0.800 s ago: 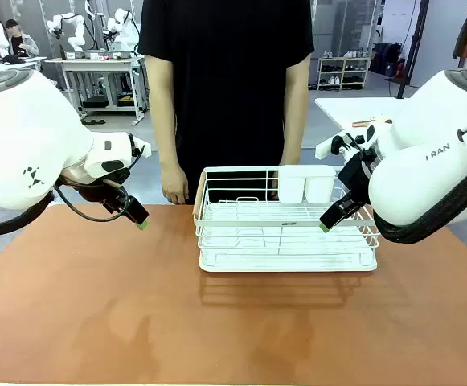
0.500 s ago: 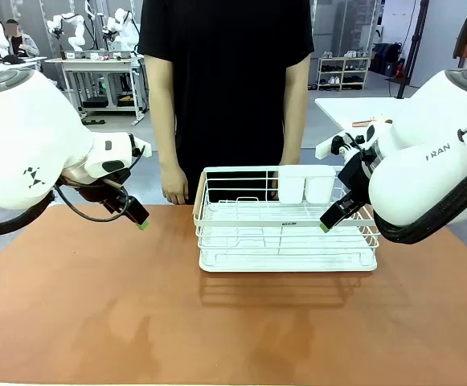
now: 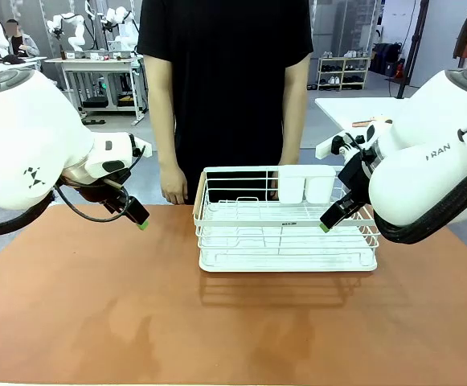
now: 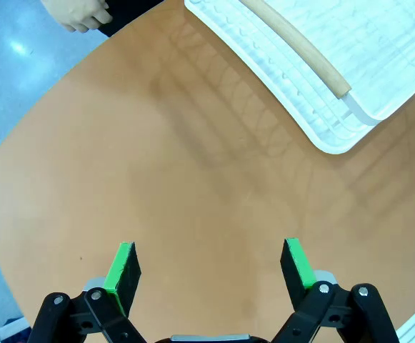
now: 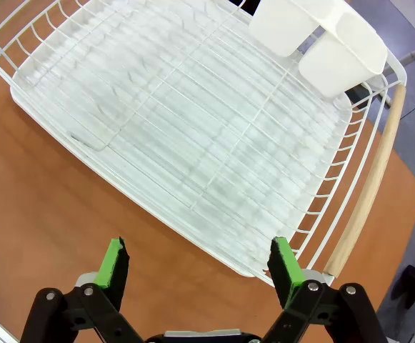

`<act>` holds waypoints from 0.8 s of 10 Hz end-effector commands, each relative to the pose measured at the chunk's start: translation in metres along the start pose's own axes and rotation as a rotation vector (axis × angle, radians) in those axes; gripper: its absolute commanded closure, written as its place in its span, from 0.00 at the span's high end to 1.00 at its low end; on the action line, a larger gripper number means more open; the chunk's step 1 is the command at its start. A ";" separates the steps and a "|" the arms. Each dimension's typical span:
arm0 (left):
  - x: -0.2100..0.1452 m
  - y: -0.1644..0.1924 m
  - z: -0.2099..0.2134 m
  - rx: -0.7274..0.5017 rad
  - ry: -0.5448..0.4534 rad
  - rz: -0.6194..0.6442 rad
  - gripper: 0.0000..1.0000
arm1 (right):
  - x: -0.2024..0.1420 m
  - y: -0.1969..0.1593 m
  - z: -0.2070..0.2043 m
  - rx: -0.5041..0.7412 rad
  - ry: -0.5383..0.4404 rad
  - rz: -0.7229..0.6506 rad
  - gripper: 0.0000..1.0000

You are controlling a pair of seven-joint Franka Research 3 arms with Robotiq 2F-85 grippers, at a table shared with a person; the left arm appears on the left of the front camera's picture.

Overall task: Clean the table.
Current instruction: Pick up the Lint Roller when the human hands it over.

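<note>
Desk (image 3: 96,305): one, terracotta top with rounded corners. It fills the lower half of the front view, running from my side across to the person, and lies under both my arms. The surface is bare apart from faint darker patches near the front edge.

On it: one white wire dish rack (image 3: 285,241), sitting right of centre toward the far edge. Two white cutlery cups (image 3: 305,185) hang side by side at its far right corner. I see nothing in the rack's tray. A pale wooden handle (image 5: 368,193) runs along each short end of the rack.

Left gripper (image 4: 211,264): jaws spread wide, two green pads, nothing between them. It is raised over bare desk, well left of the rack.

Right gripper (image 5: 199,261): also released, two green pads apart, holding nothing. It is raised near the rack's right end and touches nothing.

Person: one, in a black shirt, standing at the far edge. One hand (image 3: 173,186) hangs loose just beside the rack's far left corner. The other hand is hidden behind the cups.
</note>
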State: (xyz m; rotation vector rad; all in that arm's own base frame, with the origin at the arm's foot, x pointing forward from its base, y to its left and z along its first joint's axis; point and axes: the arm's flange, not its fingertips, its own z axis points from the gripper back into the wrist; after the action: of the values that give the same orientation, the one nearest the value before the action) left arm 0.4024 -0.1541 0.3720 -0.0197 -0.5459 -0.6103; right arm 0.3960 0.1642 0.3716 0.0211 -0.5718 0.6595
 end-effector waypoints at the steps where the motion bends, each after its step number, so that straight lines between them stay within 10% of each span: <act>1: 0.000 0.001 0.000 0.000 0.000 0.003 1.00 | 0.000 0.000 0.000 0.001 0.000 -0.001 1.00; 4: 0.013 0.011 0.029 -0.047 0.002 0.035 1.00 | 0.012 -0.016 0.026 0.089 0.002 -0.058 1.00; 8: -0.008 0.111 0.148 -0.675 -0.069 0.400 1.00 | 0.005 -0.111 0.120 0.641 -0.073 -0.417 1.00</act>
State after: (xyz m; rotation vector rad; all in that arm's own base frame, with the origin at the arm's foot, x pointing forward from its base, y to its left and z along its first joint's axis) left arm 0.3799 -0.0846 0.5037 -0.6566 -0.4465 -0.5023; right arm 0.3911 0.1026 0.4952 0.6691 -0.4651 0.5207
